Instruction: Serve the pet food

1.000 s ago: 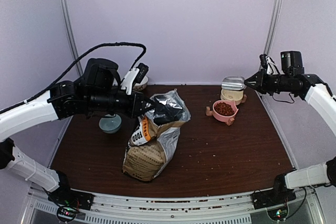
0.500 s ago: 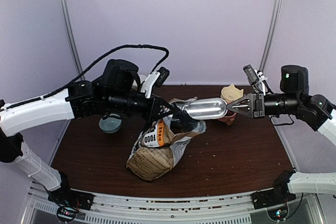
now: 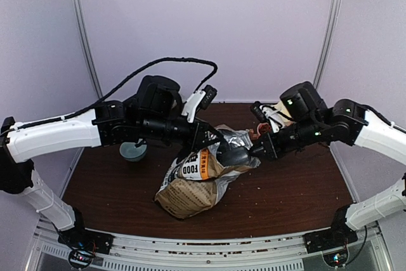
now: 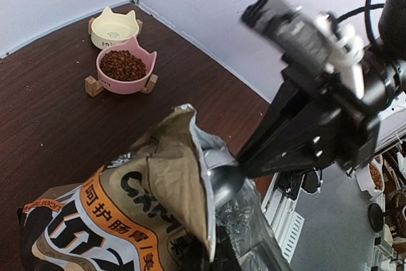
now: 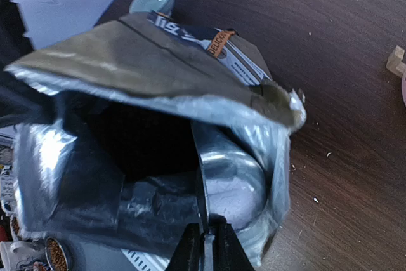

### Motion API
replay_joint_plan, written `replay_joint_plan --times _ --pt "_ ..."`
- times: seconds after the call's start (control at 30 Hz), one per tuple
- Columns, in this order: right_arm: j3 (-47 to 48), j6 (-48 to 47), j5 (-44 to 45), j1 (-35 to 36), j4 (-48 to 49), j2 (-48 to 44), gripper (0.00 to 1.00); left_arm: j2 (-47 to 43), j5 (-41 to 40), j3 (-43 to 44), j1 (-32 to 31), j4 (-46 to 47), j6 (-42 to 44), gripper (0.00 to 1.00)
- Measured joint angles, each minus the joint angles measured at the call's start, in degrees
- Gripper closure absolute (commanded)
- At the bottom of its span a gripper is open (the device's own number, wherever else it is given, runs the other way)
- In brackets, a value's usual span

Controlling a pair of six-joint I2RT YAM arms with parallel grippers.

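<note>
- My left claw [image 3: 212, 139] was clamped shut on the upper lip of the kraft bag [image 3: 190, 179]. It held the mouth up and open toward the right side of the table [image 3: 292, 188].
- My right claw [image 5: 204, 245] was pinched tight on the thin handle of the metal scoop [image 5: 231, 185], and nothing else was in it.
- The scoop's long axis ran from the right claw straight into the bag mouth, leftward and a little down in the overhead view. Its bowl was already past the foil lip.
- I could not see the pet food [image 4: 124, 65] inside the bag, because the opening was black in the right wrist view. I judged it lay deeper along that same axis, beyond the scoop's bowl.
- What I could see of the food sat in the pink bowl [image 4: 125, 71] at the back right of the table, just beside the cream bowl [image 4: 113, 28].
- That bowl lay behind the right arm and well apart from the bag, so the right arm was the nearer one to carry a load there.
- I reckoned the next push should follow the handle's line inward, then tip the bowl up before drawing back.
</note>
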Motion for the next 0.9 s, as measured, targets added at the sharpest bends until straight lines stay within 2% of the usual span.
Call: replay_joint_plan --times 0.13,0.3,0.63,0.9 --pt "0.35 3.39 6.05 3.96 2.75 10.38 1.00 1.49 0.70 0.02 -0.24 2.43 0.02 1.00" --pt "-1.27 7.98 5.16 4.66 9.88 20.46 1.00 4.02 1.86 -0.42 -0.35 2.80 0.00 1.00" --pt "-8.85 15.67 -6.01 3.13 28.24 22.97 1.00 5.81 3.08 -2.10 0.24 4.22 -0.90 1.00" --pt "-17.40 23.39 -16.74 0.85 44.28 21.22 1.00 5.99 3.78 -2.36 0.24 4.87 -1.09 1.00"
